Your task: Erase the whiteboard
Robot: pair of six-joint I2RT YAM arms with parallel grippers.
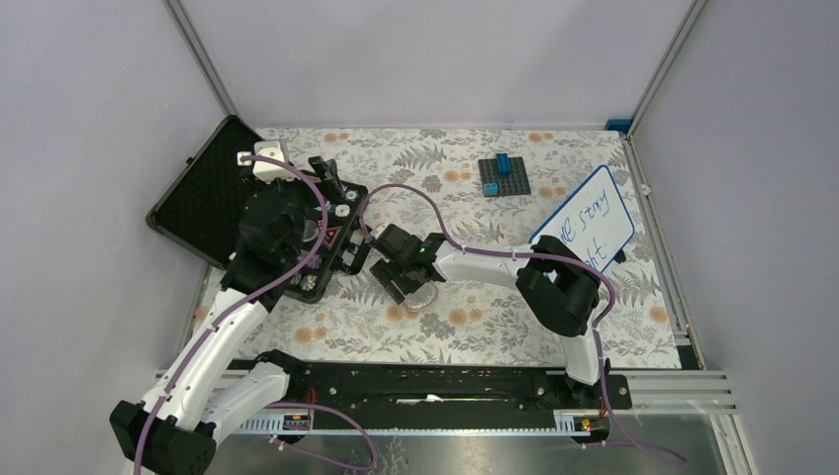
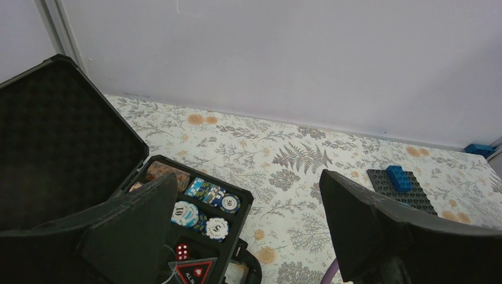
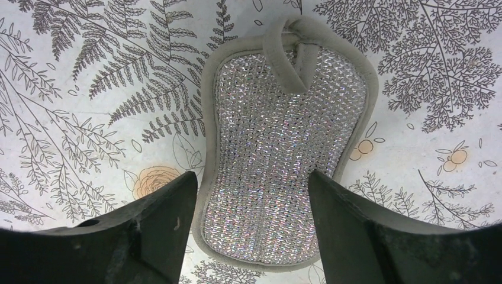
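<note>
The whiteboard [image 1: 591,220], white with a thin blue frame and blue handwriting, lies at the right side of the table. Its near corner is hidden behind my right arm's elbow. A silver glittery pad [image 3: 278,160] with a grey border and a loop lies flat on the flowered cloth, also seen in the top view [image 1: 424,298]. My right gripper [image 3: 251,177] hangs low over it, open, one finger on each side of the pad's narrow waist. The pad shows no squeeze. My left gripper [image 2: 247,177] is wide open and empty above the chip case at the left.
An open black case [image 1: 198,198] with poker chips [image 2: 207,204] and a red die stands at the left. A dark grey studded plate [image 1: 505,176] with blue bricks sits at the back middle. Metal frame posts and walls close in both sides.
</note>
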